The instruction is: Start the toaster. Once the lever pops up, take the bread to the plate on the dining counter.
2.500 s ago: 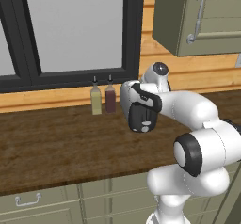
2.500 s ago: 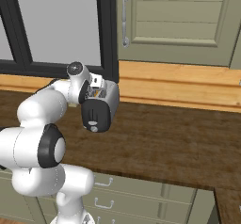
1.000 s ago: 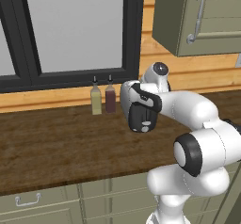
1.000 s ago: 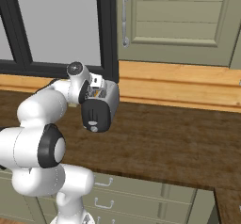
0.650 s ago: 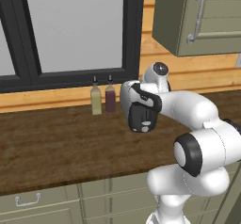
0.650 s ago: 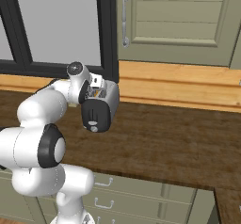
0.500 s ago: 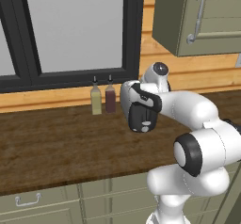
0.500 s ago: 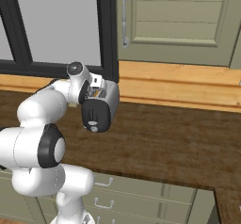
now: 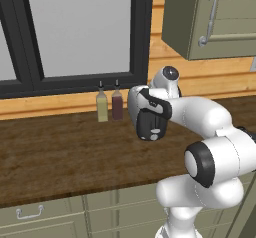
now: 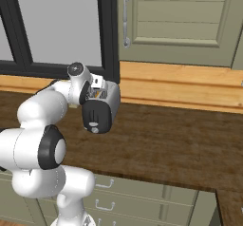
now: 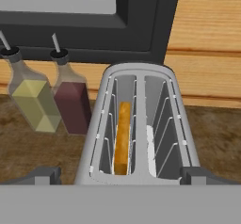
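Two bottles (image 11: pixel 47 100) stand left of toaster (image 11: pixel 139 124), near window. Bread (image 11: pixel 122 138) sits upright in toaster's left slot, sunk low. Gripper (image 11: pixel 120 175) hovers just above toaster, fingertips (image 11: pixel 42 176) spread wide, holding nothing. Bread not yet lifted; carrying to plate remains. Lever position hidden, cannot tell.

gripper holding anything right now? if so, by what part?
Nothing held. In the hand view the gripper is open, its fingertips wide apart astride the silver-grey two-slot toaster; the tan bread slice sits untouched in the left slot.
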Motion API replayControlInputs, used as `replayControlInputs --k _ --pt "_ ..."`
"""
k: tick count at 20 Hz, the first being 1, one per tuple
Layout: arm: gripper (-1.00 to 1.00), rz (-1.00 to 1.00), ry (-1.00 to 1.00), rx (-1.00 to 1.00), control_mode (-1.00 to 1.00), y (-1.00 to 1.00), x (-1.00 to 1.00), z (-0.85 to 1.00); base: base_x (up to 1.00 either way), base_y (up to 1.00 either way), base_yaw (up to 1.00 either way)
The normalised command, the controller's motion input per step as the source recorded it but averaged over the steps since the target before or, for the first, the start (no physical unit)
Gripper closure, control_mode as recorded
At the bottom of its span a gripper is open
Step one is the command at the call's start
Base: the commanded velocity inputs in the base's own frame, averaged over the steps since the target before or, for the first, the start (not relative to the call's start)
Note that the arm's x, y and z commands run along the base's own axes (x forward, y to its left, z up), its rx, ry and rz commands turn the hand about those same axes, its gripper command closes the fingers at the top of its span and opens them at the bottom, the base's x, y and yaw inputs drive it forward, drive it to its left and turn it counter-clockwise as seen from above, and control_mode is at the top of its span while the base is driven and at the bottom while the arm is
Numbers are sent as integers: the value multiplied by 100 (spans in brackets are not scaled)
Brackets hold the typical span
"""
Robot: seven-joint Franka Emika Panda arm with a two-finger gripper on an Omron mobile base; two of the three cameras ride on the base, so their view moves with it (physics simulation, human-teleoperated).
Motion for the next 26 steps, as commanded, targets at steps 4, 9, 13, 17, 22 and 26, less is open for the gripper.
replayControlInputs --k 4,9,13,17,22,26 --pt "-100 0 0 0 -100 0 0 0 0 0 0" --pt "-100 0 0 0 -100 0 0 0 0 0 0" --pt "-100 0 0 0 -100 0 0 0 0 0 0" --pt "-100 0 0 0 -100 0 0 0 0 0 0" --pt "-100 0 0 0 -100 0 0 0 0 0 0" --pt "-100 0 0 0 -100 0 0 0 0 0 0"
